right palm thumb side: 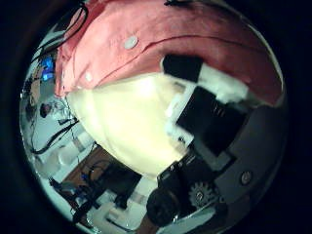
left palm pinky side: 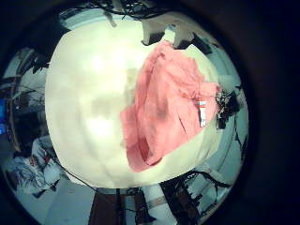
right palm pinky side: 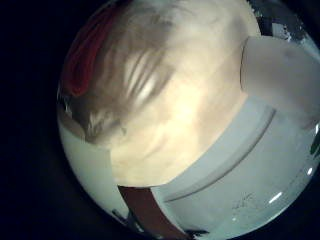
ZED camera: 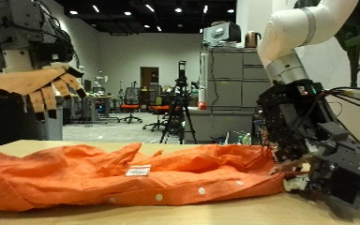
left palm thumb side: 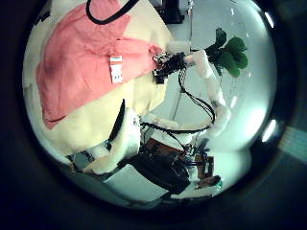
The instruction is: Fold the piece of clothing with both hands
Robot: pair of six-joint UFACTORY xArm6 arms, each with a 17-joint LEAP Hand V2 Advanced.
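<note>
I see an orange shirt (ZED camera: 130,176) lying bunched across the table (ZED camera: 230,212). My right hand (ZED camera: 315,169) pinches its edge; my left hand (ZED camera: 37,86) hovers above, fingers relaxed.

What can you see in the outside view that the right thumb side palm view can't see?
Only the outside view shows the left hand, raised above the table with its fingers relaxed, touching nothing, and the white label on the orange shirt. Only the right thumb side palm view shows the shirt's hem against the bare table up close. Both show the shirt lying on the table, its buttons, and the right hand at the shirt's edge.
</note>
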